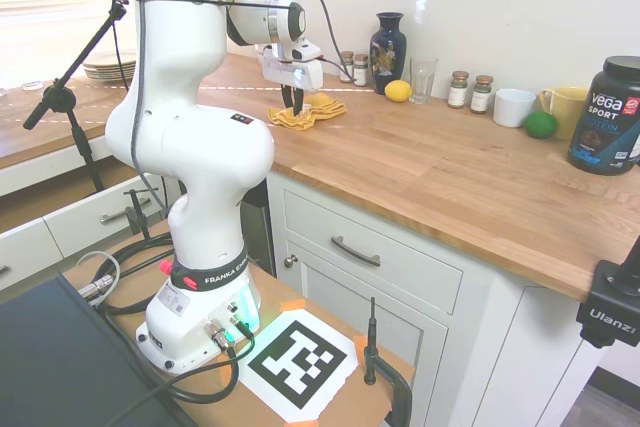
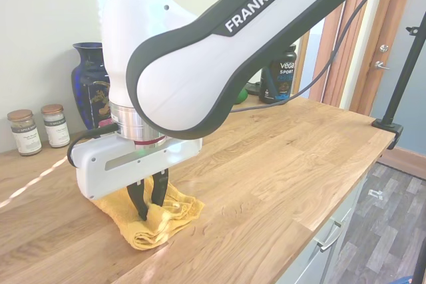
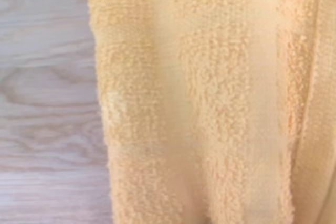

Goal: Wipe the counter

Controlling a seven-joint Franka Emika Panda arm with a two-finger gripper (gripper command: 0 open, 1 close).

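Observation:
The counter point(image 1: 430, 167) is a long brown butcher-block top over white cabinets; it also fills the second exterior view as the counter point(image 2: 279, 157). A crumpled yellow cloth point(image 1: 312, 110) lies on it near the back wall. My gripper point(image 1: 292, 107) points straight down into the cloth. From the other side, the gripper point(image 2: 150, 209) has its dark fingers close together, pinching a fold of the cloth point(image 2: 163, 221) against the wood. The wrist view is filled with yellow cloth point(image 3: 199, 103), with bare counter point(image 3: 47, 103) beside it.
Along the wall stand a dark blue vase point(image 1: 388, 52), a lemon point(image 1: 398, 91), a glass point(image 1: 423, 79), spice jars point(image 1: 459, 89), a white mug point(image 1: 514, 107), a yellow mug point(image 1: 566, 107), a lime point(image 1: 540, 124) and a black Vega tub point(image 1: 608, 117). Plates point(image 1: 110, 67) are stacked far left.

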